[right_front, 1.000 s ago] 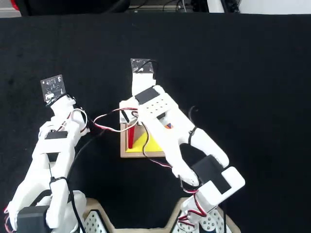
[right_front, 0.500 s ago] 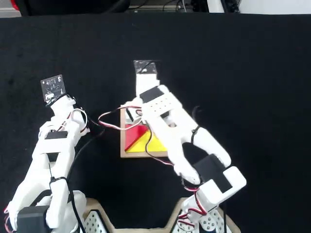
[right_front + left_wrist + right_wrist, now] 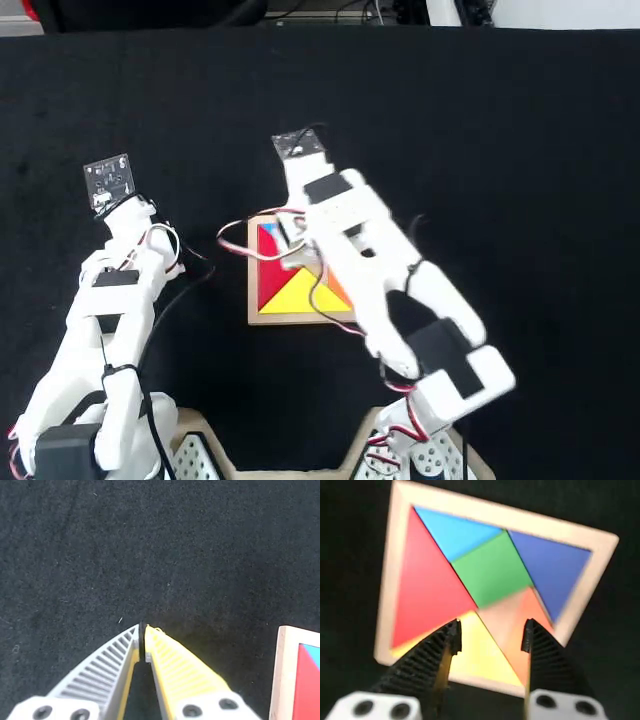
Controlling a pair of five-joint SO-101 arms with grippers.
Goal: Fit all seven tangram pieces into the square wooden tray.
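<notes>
**While the right gripper hangs open above it, the tray sits packed with colour but for one gap**

Where the two arms stand side by side on the black tablecloth (image 3: 500, 150), the square wooden tray (image 3: 252, 290) lies between them, near the middle of the table and partly under the right arm (image 3: 350, 220). Seen through the right wrist camera, the tray (image 3: 495, 515) holds its pieces flush within the rim. A large red triangle (image 3: 427, 585) lies along one side, and a light blue triangle (image 3: 457, 532) is tucked into a corner next to it. A green square (image 3: 490, 572) sits at the centre, with a dark blue triangle (image 3: 552, 565) beside it. An orange piece (image 3: 512, 617) and a yellow triangle (image 3: 480, 655) fill the side nearest the gripper. I can make out six colours, and a bare gap between the green, yellow and orange pieces.

The right gripper (image 3: 490, 630) hovers over the yellow and orange pieces, its fingers spread apart with nothing between them.

The left gripper (image 3: 141, 627) hangs over bare cloth with its fingers pressed together on nothing, and the tray's edge (image 3: 284, 675) lies off to one side of it.
</notes>
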